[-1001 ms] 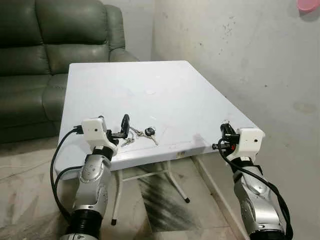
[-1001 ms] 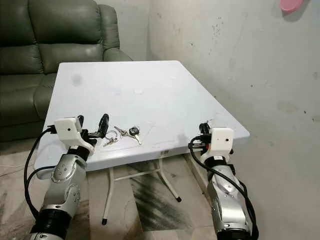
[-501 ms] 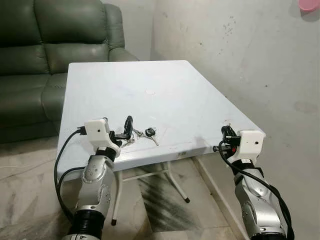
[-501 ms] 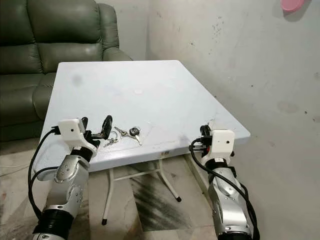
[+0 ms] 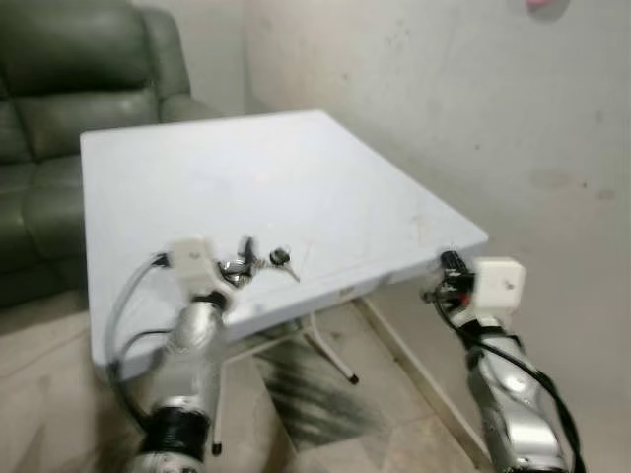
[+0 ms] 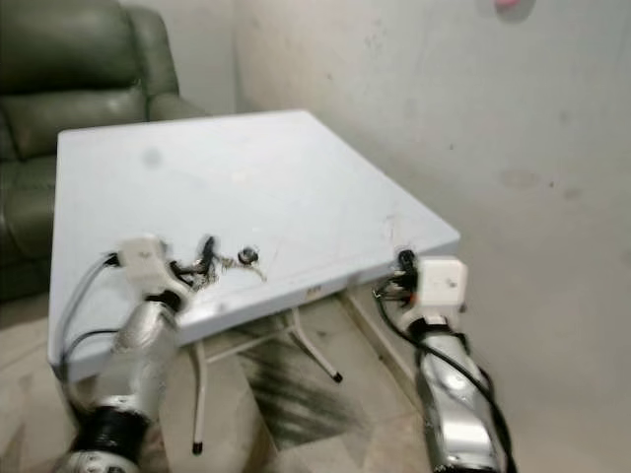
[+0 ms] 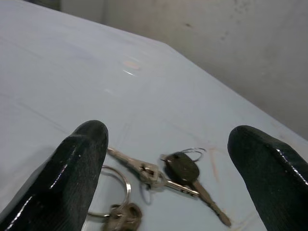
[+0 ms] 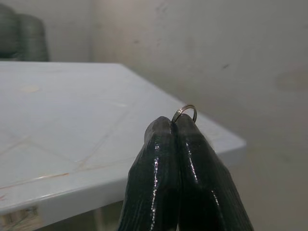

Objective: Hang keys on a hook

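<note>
Keys (image 7: 168, 173) lie at your wide-open left gripper's (image 7: 168, 159) twelve o'clock; your right gripper (image 8: 174, 126) pinches a ring (image 8: 185, 111).

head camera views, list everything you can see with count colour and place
table: 1, pale blue-white top on folding legs, in front of the robot
keys: 1 bunch, silver with one black-headed key, lying on the table near its front edge
metal ring: 1, silver, pinched at the tips of the right end effector
sofa: 1, dark green, behind the table on the left
pink object: 1, high on the wall at right, cut off by the frame
wall: grey, stained, along the table's right
floor: pale tiles
left end effector: black fingers open, over the keys
right end effector: black fingers closed, off the table's front right corner
</note>
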Controlling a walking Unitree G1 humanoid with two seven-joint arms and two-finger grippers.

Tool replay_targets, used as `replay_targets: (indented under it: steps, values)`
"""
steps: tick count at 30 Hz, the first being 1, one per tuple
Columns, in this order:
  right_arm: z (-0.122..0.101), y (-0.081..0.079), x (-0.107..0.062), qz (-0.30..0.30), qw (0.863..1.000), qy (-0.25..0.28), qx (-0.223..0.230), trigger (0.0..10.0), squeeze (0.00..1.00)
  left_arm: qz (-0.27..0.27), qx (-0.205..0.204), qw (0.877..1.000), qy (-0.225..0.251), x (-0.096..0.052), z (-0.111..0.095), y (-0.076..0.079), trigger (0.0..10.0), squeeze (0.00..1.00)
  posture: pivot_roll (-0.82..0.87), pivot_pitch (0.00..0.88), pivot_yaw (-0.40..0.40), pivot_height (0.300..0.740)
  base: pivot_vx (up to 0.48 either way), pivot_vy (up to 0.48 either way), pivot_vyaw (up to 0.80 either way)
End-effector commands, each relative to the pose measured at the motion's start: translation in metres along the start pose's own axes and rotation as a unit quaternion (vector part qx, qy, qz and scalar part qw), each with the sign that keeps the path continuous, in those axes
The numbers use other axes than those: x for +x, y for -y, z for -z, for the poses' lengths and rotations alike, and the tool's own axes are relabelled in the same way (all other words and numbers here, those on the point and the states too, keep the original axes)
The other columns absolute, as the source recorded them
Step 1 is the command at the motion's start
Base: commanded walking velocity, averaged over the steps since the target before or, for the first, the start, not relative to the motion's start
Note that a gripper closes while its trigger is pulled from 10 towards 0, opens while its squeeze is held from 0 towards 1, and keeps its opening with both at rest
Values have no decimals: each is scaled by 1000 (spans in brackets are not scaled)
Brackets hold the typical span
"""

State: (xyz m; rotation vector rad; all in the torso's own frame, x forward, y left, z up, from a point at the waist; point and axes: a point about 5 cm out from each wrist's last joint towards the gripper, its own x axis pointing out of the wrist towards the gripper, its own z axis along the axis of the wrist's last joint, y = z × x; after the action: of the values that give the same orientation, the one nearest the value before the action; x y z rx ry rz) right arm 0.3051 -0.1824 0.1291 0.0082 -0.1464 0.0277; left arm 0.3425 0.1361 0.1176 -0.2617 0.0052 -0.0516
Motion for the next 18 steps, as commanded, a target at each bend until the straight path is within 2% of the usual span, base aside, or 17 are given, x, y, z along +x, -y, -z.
replay_targets:
  steps: [1,10,12,14,17,18]
  values:
    - [-4,-4,2,-4,1000,7,3,10000,0,-15,7,1000,-10,0,0,-8,10000,0,-13,9,-55,740,0,0,-731]
    - [-4,-5,1,-2,1000,7,5,10000,0,-11,20,1000,-18,0,0,-5,10000,0,-14,13,-46,740,0,0,-731]
    - [-5,-6,1,0,1000,8,7,10000,0,4,14,1000,-22,0,-2,-2,10000,0,-15,16,-42,740,0,0,-731]
    - [-5,-6,1,3,1000,10,8,10000,0,13,39,999,-8,0,-5,0,10000,0,-12,24,-37,740,0,0,-728]
    - [-5,-4,1,7,1000,10,9,10000,0,27,31,999,-11,-1,-6,2,10000,0,-9,31,-27,740,0,0,-727]
    - [-4,-4,0,10,1000,10,9,10000,0,32,42,999,-4,-1,-8,2,10000,0,-9,33,-23,740,0,0,-725]
